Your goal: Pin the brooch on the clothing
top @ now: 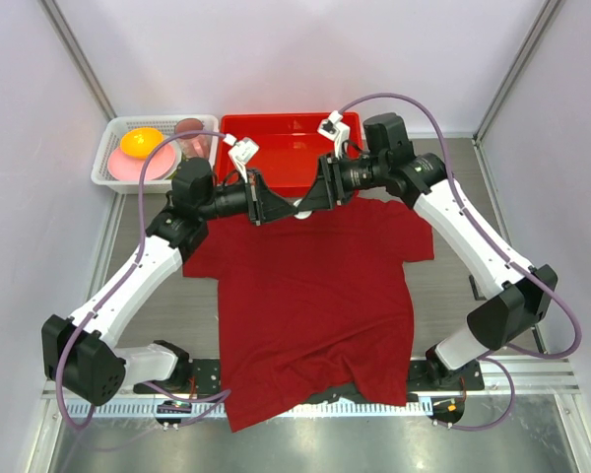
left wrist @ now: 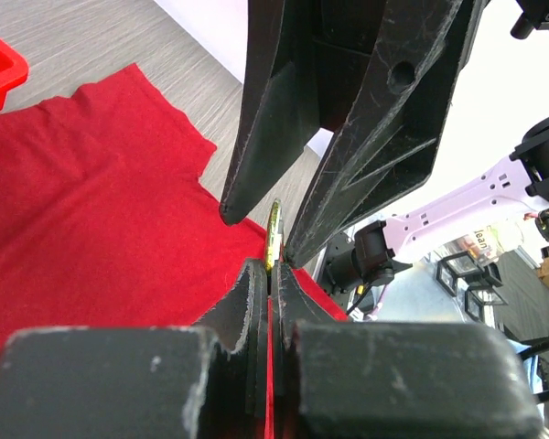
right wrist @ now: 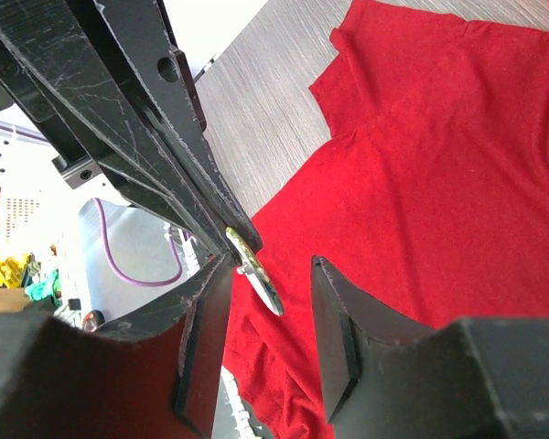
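Observation:
The clothing (top: 315,296), a dark red T-shirt, lies flat on the table with its collar toward the back. Above the collar my two grippers meet tip to tip. My left gripper (left wrist: 271,270) is shut on the brooch (left wrist: 274,233), a small pale-rimmed disc seen edge-on and sticking out past the fingertips. My right gripper (right wrist: 270,265) stands open around the brooch (right wrist: 256,273), which sits close to its left finger (right wrist: 206,320) with a gap to the other. In the top view the left gripper (top: 274,210) and right gripper (top: 313,200) hide part of the brooch.
A bright red plastic tray (top: 276,133) stands just behind the collar. To its left is a white basket (top: 113,166) holding an orange and pink item and a cup (top: 190,133). White walls close in the table on three sides.

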Controlling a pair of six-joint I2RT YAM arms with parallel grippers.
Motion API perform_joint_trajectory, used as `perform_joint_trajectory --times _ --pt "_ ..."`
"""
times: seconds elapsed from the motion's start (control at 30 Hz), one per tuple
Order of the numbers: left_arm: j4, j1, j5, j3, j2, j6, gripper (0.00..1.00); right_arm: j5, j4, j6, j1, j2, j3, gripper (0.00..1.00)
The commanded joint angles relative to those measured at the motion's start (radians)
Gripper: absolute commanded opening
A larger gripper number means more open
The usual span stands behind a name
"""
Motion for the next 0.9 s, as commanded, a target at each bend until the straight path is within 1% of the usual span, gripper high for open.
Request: perform_joint_trajectory --times 0.0,0.1,0.13,0.23,0.3,0.4,0.5,0.53,0.63,0.73,0.87 --pt "0.047 0.000 -0.005 -0.005 -0.022 -0.018 0.00 0.033 -0.002 -0.040 0.012 0.005 0.008 0.44" --pt "0.052 -0.001 -0.005 -0.003 -0.020 -0.022 0.00 0.046 -0.014 -0.056 0.012 0.013 0.017 0.36" --pt "0.053 0.000 -0.002 -0.005 -0.020 -0.022 0.00 0.058 -0.016 -0.063 0.012 0.014 0.022 0.31" --pt "0.053 0.000 0.001 -0.005 -0.017 -0.024 0.00 0.086 -0.032 -0.079 0.012 0.021 0.031 0.20" --pt "0.053 0.000 0.004 -0.003 -0.017 -0.024 0.00 0.098 -0.043 -0.093 0.012 0.024 0.036 0.18" --pt "0.053 0.000 0.006 -0.005 -0.012 -0.021 0.00 0.087 -0.057 -0.114 0.014 0.025 0.046 0.18" --pt "0.046 -0.001 0.008 -0.009 -0.012 -0.012 0.00 0.070 -0.080 -0.145 0.014 0.022 0.060 0.24" --pt "0.041 0.000 0.005 -0.011 -0.015 -0.006 0.00 0.058 -0.086 -0.149 0.011 0.021 0.065 0.36" --pt "0.010 0.009 0.006 -0.006 -0.017 0.031 0.00 0.000 -0.115 -0.182 -0.001 0.016 0.095 0.57" --pt "-0.008 0.035 0.029 0.001 -0.014 0.048 0.00 -0.031 -0.183 -0.263 -0.018 0.018 0.149 0.63" --pt "-0.002 0.065 0.102 0.004 -0.002 0.037 0.00 -0.019 -0.235 -0.382 -0.023 -0.002 0.155 0.62"
